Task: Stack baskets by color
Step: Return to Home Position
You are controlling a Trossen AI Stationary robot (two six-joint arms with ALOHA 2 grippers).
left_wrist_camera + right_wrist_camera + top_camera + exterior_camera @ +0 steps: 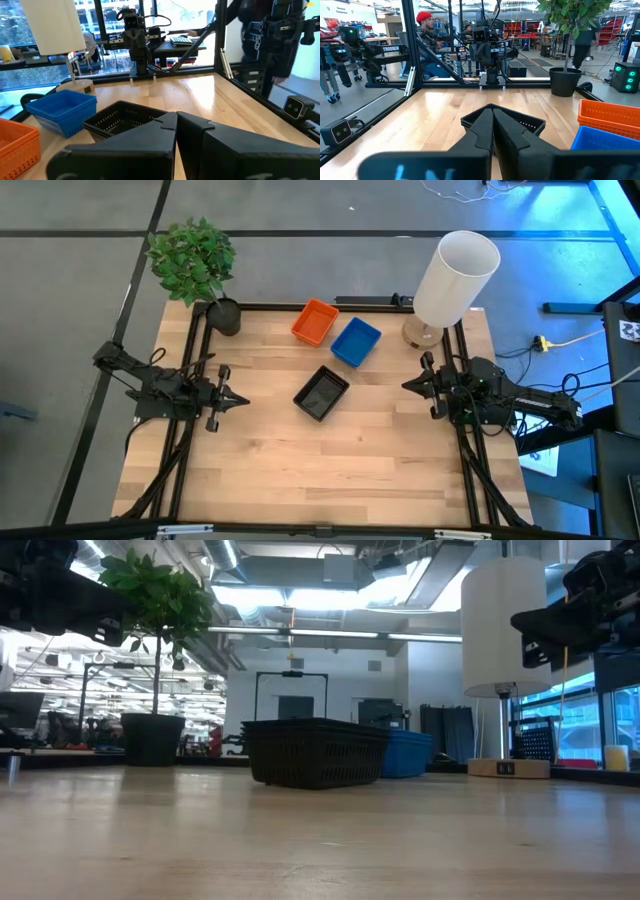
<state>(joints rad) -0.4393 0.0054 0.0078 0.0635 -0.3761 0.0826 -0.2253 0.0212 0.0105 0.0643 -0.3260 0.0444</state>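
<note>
Baskets sit in three piles near the far side of the table (pixel 330 470), one pile for each colour. The orange pile (pixel 315 322) is by the far edge. The blue pile (pixel 356 341) is just beside it, maybe touching at a corner. The black pile (pixel 321 393) sits a little apart, closer to the middle. Same colours are together, so I think the sorting is done.

The left gripper (pixel 240 400) hangs at the left side of the table, and the right gripper (pixel 406 385) hangs at the right side. Both point in at the piles but are well apart from them. Each wrist view shows that arm's two fingers pressed together with nothing between them. I think they are shut and kept out of the way because no basket is left to carry.

From above, each pile looks like one basket, so I cannot count how many are in it. In the low view the black pile hides the orange pile and part of the blue one. In the wrist views the dark fingers cover part of the black pile.

A white lamp (pixel 455 275) and a plant (pixel 192 258) stand at the far corners. A person (pixel 426 30) sits in the room past the table.
</note>
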